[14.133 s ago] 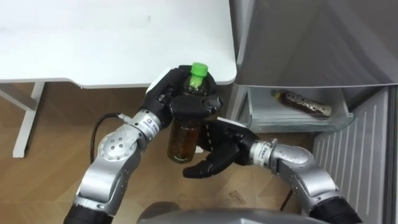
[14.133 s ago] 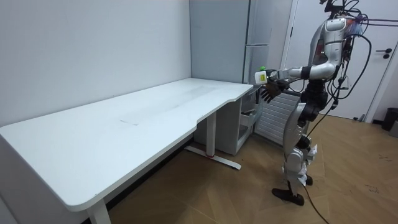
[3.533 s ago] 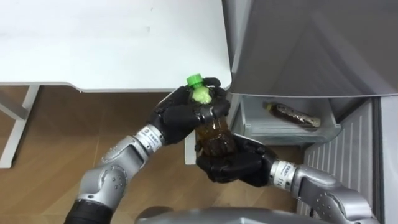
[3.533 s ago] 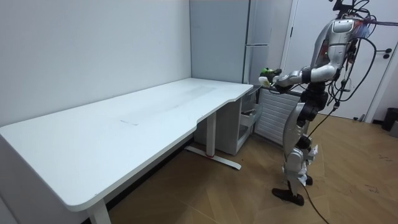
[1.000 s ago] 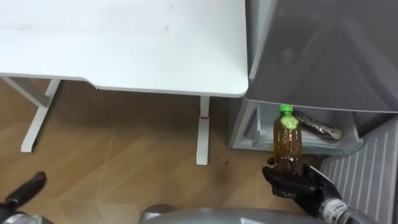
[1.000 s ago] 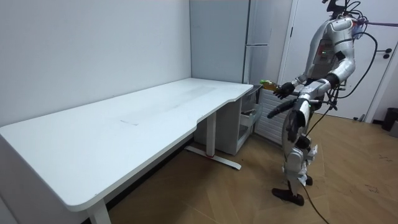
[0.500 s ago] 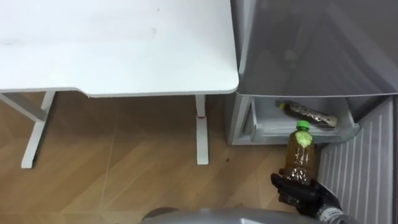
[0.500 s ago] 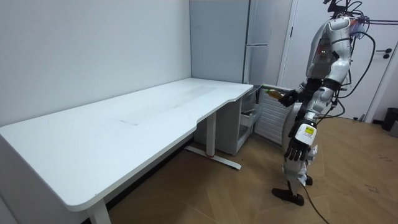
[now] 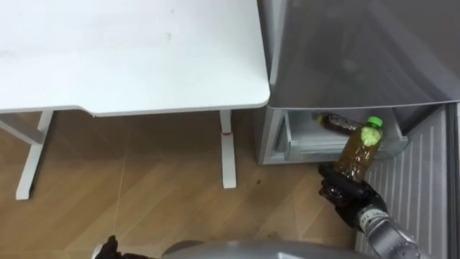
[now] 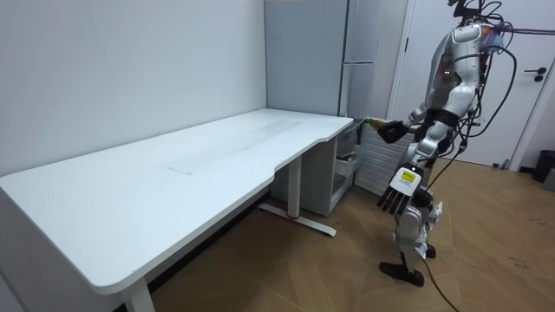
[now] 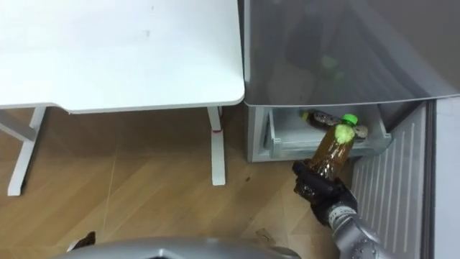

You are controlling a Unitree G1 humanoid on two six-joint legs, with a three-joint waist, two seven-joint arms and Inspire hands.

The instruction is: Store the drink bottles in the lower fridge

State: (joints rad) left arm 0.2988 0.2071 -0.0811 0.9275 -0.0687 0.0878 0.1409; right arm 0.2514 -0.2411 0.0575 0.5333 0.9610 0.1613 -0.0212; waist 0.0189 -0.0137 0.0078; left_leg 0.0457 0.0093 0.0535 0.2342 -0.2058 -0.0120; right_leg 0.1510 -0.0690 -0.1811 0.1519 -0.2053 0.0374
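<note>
My right hand (image 9: 345,194) is shut on the lower body of an amber drink bottle (image 9: 357,155) with a green cap. It holds the bottle tilted, cap toward the fridge, just in front of the open lower drawer (image 9: 302,142). A second dark bottle (image 9: 333,123) lies on its side in that drawer. In the room view I stand before the grey fridge (image 10: 303,52) with my right hand (image 10: 388,131) stretched toward it. My left hand (image 10: 395,196) hangs by my side, open, with straight fingers.
The white desk (image 9: 129,50) stands at the left, its corner touching the fridge, with a white leg (image 9: 228,151) beneath. The fridge's lower door (image 9: 431,169), ribbed on the inside, stands open at the right. Wood floor lies between the desk and me.
The bottle has moved right toward the drawer and now tilts with its cap forward. My left arm has dropped to my side. The eye view has shifted a little.
</note>
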